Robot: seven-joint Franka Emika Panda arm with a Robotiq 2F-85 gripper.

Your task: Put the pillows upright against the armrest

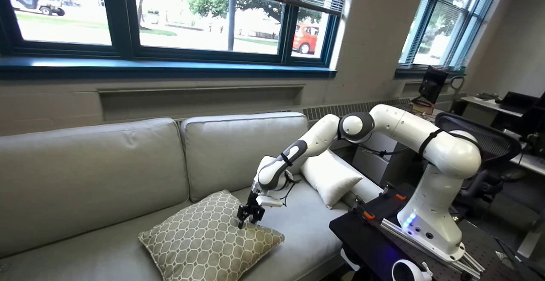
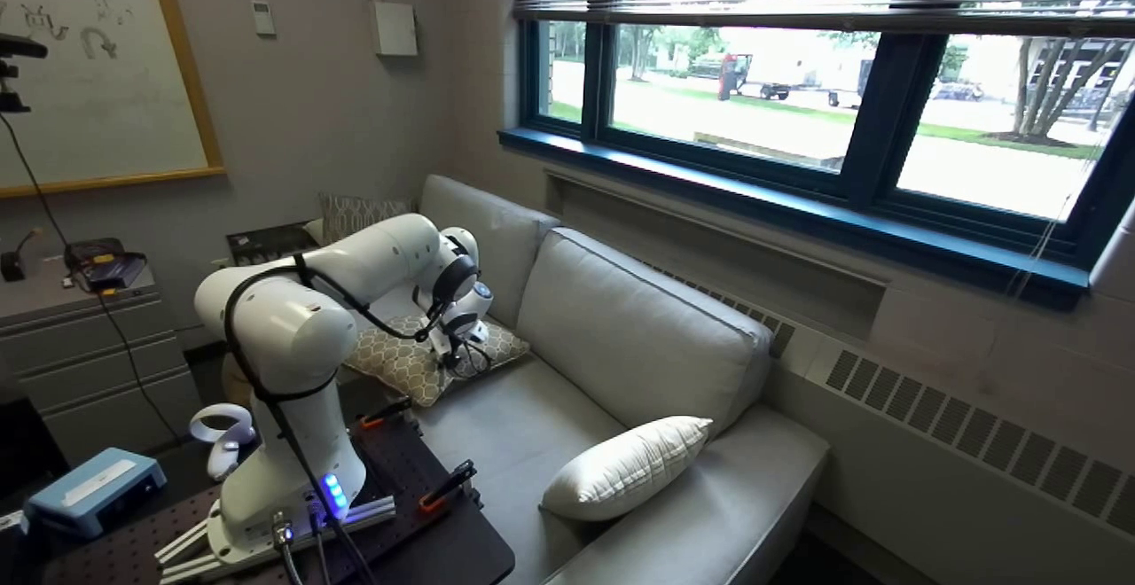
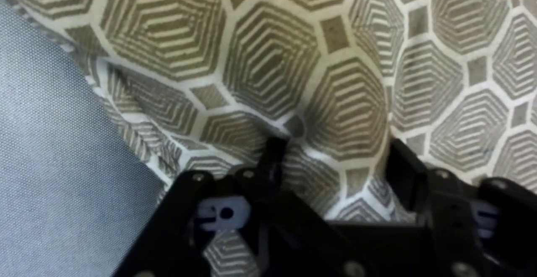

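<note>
A tan pillow with a white honeycomb pattern (image 1: 191,240) lies flat on the couch seat; it also shows in an exterior view (image 2: 403,368) and fills most of the wrist view (image 3: 268,58). My gripper (image 1: 250,220) points down at the pillow's edge nearer the armrest. In the wrist view, the gripper's fingers (image 3: 335,151) stand apart with a thick bunch of the pillow's fabric filling the space between them. The fabric creases beside both fingers. A white pillow (image 2: 625,470) leans tilted against the near armrest (image 2: 718,514); it also shows in an exterior view (image 1: 330,176).
The grey couch has back cushions (image 1: 247,153) behind the seat. Another patterned pillow (image 2: 355,213) stands at the couch's far end. The robot's black table (image 2: 443,541) with orange-tipped clamps (image 2: 443,492) stands against the couch's front. A window sill (image 1: 170,68) runs above the couch.
</note>
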